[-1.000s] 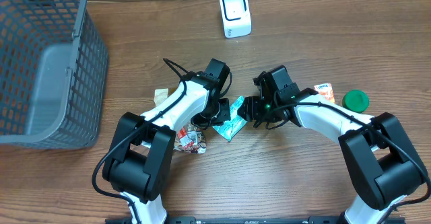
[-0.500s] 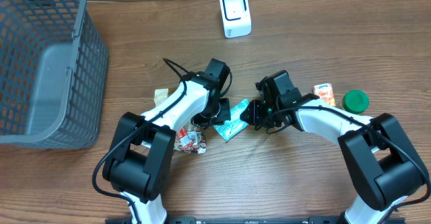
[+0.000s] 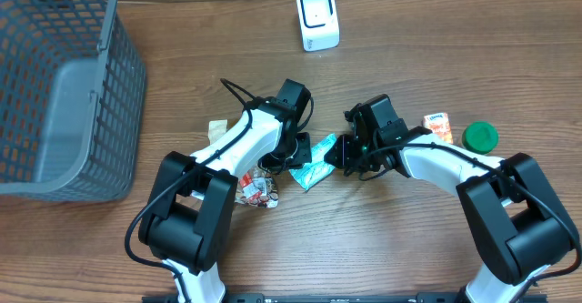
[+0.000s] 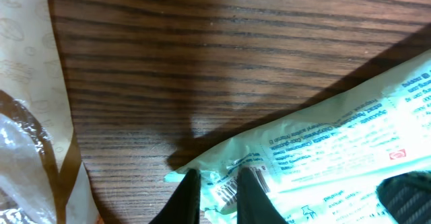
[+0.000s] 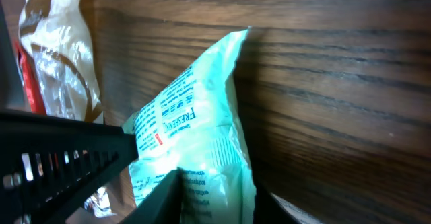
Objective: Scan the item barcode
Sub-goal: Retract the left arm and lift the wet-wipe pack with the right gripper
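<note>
Quickly, left to right: shows grey basket (image 3: 55,94) at far left of wooden table (image 3: 382,248). Has crumpled clear wrapper (image 3: 255,189) lying just beside left arm. Finds left gripper (image 4: 215,183) pinched tight on barcode corner of teal packet (image 3: 314,162), right gripper (image 5: 215,207) closing on opposite end. Keeps packet lying between both claws at table centre. Puts white scanner (image 3: 318,19) well behind, near far edge. Places orange packet (image 3: 438,124) and green lid (image 3: 479,136) close by right arm.
</note>
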